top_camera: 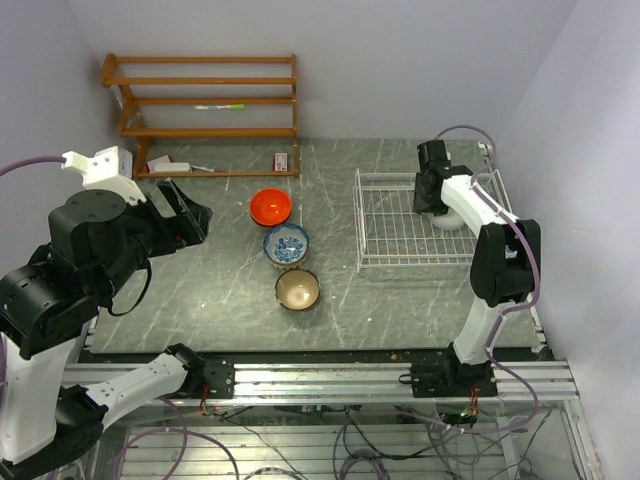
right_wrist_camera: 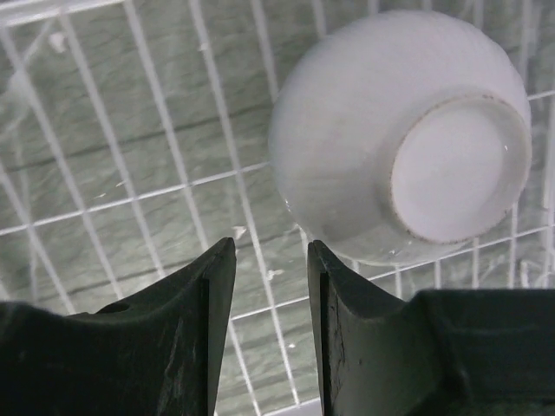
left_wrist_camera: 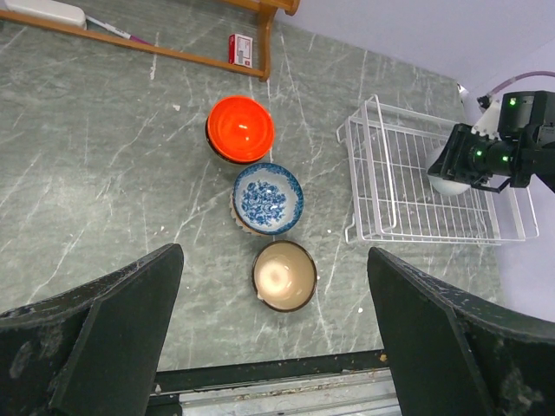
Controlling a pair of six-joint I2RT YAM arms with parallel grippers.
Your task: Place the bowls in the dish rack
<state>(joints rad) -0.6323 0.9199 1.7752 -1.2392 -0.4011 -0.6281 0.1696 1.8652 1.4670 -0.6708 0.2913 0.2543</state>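
Rack side: the right gripper (right_wrist_camera: 270,251) hangs low over the dish rack (top_camera: 390,225), near its middle. The jaws stand a narrow gap apart with nothing between them; rack wires and grey tabletop show through the gap. It holds nothing.

The white bowl (right_wrist_camera: 381,156) lies inside the rack on the wire floor, tipped over, with its foot ring turned up toward the wrist camera. Its lower edge is just beside the tip of one finger (right_wrist_camera: 347,329); whether they touch I cannot tell. In the top view most of this bowl is hidden under the arm.

Left side: the left gripper (top_camera: 190,215) is raised over the left part of the table (top_camera: 230,310), well apart from the rack. Its fingers are spread wide and empty.

Three bowls stand in a line on the table left of the rack, none of them in it:
- The orange-red bowl (left_wrist_camera: 242,127) is farthest from the arm bases, and a dark rim shows beneath it.
- The blue-and-white patterned bowl (left_wrist_camera: 268,198) is in the middle.
- The tan bowl (left_wrist_camera: 284,275) is nearest, and its outside is dark.

Neighbouring bowls are touching or very nearly so.

Background: the wooden shelf unit (top_camera: 205,100) stands at the far left against the wall, with a small red-and-white box (left_wrist_camera: 240,48) by its right foot.
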